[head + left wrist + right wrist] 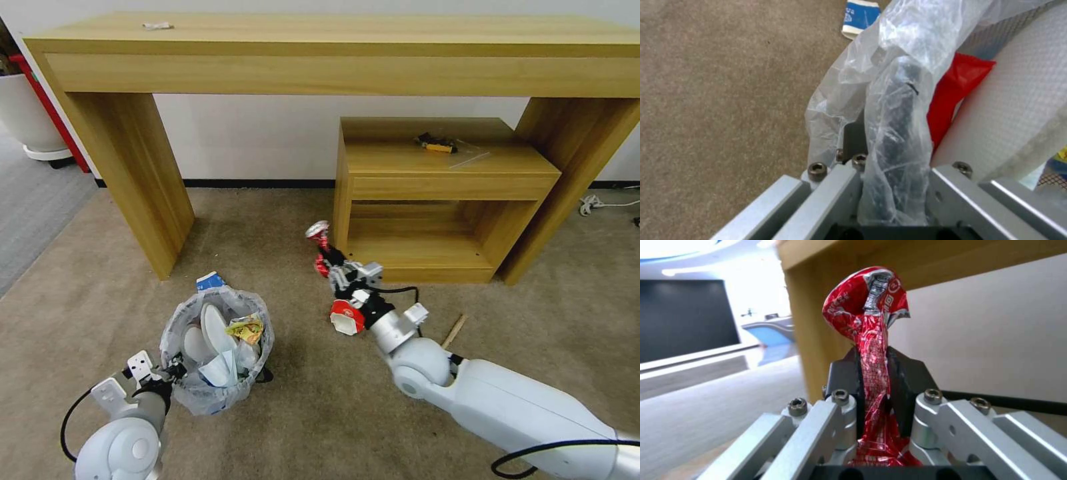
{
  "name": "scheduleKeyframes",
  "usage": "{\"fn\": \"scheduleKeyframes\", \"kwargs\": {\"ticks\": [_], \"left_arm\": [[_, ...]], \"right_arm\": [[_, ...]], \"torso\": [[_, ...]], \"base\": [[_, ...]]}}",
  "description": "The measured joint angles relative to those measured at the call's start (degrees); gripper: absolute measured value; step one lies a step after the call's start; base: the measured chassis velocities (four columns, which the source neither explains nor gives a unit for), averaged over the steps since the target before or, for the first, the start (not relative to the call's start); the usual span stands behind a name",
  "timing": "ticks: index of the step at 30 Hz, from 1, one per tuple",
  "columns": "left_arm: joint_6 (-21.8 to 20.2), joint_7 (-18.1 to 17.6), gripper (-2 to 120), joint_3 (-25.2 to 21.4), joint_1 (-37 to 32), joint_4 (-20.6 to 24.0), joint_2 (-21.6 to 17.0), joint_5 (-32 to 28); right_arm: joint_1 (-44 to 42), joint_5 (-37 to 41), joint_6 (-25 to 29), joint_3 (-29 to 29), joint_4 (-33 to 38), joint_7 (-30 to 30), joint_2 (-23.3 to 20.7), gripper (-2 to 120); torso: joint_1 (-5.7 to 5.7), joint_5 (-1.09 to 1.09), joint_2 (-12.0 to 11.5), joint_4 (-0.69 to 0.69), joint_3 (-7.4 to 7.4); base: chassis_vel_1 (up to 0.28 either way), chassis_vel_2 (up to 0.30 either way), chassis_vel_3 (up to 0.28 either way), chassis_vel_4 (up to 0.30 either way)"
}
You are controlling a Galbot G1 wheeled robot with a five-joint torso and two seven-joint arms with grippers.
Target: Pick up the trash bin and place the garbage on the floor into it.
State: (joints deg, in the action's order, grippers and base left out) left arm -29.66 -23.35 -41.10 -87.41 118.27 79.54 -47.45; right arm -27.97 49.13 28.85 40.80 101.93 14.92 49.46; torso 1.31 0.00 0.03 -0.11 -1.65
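My left gripper (175, 369) pinches the trash bin (217, 347) by its bagged rim; slippers and wrappers already fill it, and a carton (210, 281) lies behind. My right gripper (873, 373) clamps the crushed can (869, 323), held above open carpet (300, 400) near the low shelf (433, 200). A cup (347, 317) and stick (455, 331) remain.

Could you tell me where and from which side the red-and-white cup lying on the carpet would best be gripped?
The red-and-white cup lies on its side on the carpet, its mouth facing the bin side, close under the right arm. Probably best to come straight down and pinch the upper rim wall, one finger inside the mouth. The right gripper is shut on the crushed can, so that goes first.
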Motion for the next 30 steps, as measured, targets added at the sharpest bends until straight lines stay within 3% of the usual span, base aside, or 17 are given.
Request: {"fn": "scheduleKeyframes", "kwargs": {"ticks": [13, 20, 30], "left_arm": [[-0.07, 0.01, 0, 0.84, 0.78, 0.0, 0.74, 0.56], [-0.17, -0.03, 0, 0.88, 1.17, -0.01, 0.44, 0.16], [-0.18, -0.05, 0, 0.94, 1.29, 0.23, 0.81, -0.06]], "right_arm": [[7.21, 0.41, 0.66, 9.93, -2.22, -0.43, 5.28, 11], [8.56, -1.67, 0.96, 17.31, -6.46, 0.05, 10.77, 11], [8.79, -2.9, 1.2, 20.89, -10.47, 0.84, 18.0, 10]], "torso": [[0.0, 0.0, 0.0, 0.0, 0.0], [0.0, 0.0, 0.0, -0.01, 0.0], [0.0, 0.0, 0.0, 0.0, 0.0]], "base": [[0.0, 0.0, 0.0, 0.0], [0.0, 0.0, 0.0, 0.0], [0.0, 0.0, 0.0, 0.0]]}}
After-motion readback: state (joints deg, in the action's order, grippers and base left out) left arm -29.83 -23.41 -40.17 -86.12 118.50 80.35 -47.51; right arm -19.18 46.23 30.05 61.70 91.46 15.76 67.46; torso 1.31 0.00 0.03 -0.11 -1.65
